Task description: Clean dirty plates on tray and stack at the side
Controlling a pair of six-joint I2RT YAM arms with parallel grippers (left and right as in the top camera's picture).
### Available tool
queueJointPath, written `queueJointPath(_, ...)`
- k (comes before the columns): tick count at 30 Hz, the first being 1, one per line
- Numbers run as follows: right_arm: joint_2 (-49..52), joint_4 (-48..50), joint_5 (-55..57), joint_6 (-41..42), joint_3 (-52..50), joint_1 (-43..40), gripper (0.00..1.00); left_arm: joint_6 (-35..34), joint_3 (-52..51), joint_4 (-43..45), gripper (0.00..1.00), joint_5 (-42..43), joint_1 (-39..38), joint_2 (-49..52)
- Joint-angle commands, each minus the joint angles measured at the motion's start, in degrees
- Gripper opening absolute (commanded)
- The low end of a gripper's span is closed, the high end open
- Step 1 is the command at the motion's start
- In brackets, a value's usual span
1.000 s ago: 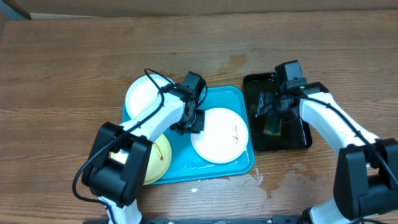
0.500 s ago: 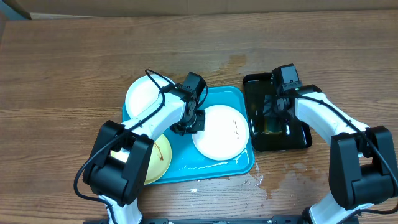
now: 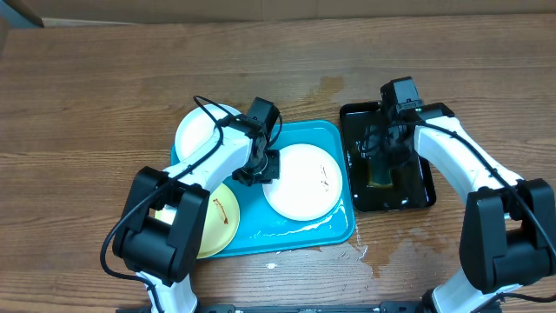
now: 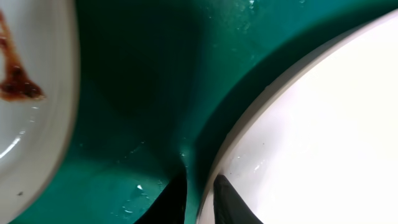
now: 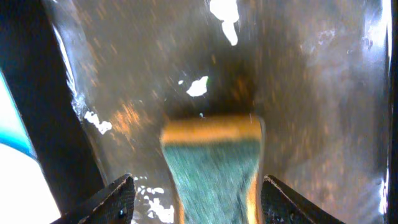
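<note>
The turquoise tray (image 3: 326,228) holds a white plate (image 3: 300,187) with a small brown smear near its right side. My left gripper (image 3: 263,167) is shut on that plate's left rim; in the left wrist view its fingers (image 4: 200,198) pinch the white rim (image 4: 311,124). A second white plate (image 3: 201,132) lies at the tray's back left. The yellow-green plate (image 3: 215,228) with a brown smear lies at the front left. My right gripper (image 3: 382,149) is open above a green and yellow sponge (image 5: 211,165), its fingers (image 5: 199,199) on either side of it.
A glossy black tray (image 3: 419,193), wet inside, lies right of the turquoise tray and holds the sponge. Water drops lie on the wooden table (image 3: 365,254) by the turquoise tray's front right corner. A smeared plate edge (image 4: 31,93) shows left of my left fingers.
My left gripper and the white plate it holds have shifted slightly back and to the left. My right gripper is still over the black tray and stays open.
</note>
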Motion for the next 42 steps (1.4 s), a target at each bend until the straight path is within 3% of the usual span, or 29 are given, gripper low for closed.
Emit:
queueJointPath(1,-0.35,-2.80,-0.46,0.24,-0.55,0.17,0.66,-0.35,-0.52,-0.39,0.19,-1.18,0.13,0.92)
queueJointPath(18,-0.35,1.99,-0.26,0.24,-6.19,0.17,0.59,0.13,-0.52,-4.81,0.20,-5.92,0.13,0.92)
queueJointPath(22,-0.35,1.99,-0.28,0.24,-6.82,0.17,0.59,0.13,-0.52,-4.79,0.34,-5.90,0.13,0.92)
queueJointPath(26,-0.35,2.03,-0.31,0.22,-6.82,0.17,0.67,0.31,-0.52,-4.79,0.38,-5.92,0.11,0.92)
queueJointPath(27,-0.35,2.01,-0.31,0.22,-6.82,0.17,0.61,0.28,-0.52,-4.79,0.38,-5.90,0.11,0.92)
queueJointPath(28,-0.35,2.01,-0.31,0.22,-6.80,0.17,0.32,0.28,-0.52,-4.79,0.36,-5.90,0.11,0.94)
queueJointPath(29,-0.35,2.03,-0.31,0.22,-6.80,0.17,0.18,0.31,-0.52,-4.79,0.33,-5.90,0.11,0.92)
queueJointPath(31,-0.35,1.99,-0.31,0.22,-6.56,0.17,0.04,0.31,-0.52,-4.76,0.26,-5.90,0.11,0.92)
queueJointPath(38,-0.37,-7.06,-0.28,-0.02,2.29,0.17,0.04,0.31,-0.52,-4.76,0.05,-5.90,0.11,0.92)
queueJointPath(42,-0.37,-14.19,-0.31,-0.02,8.59,0.17,0.04,0.31,-0.52,-4.87,0.04,-5.88,0.11,0.92)
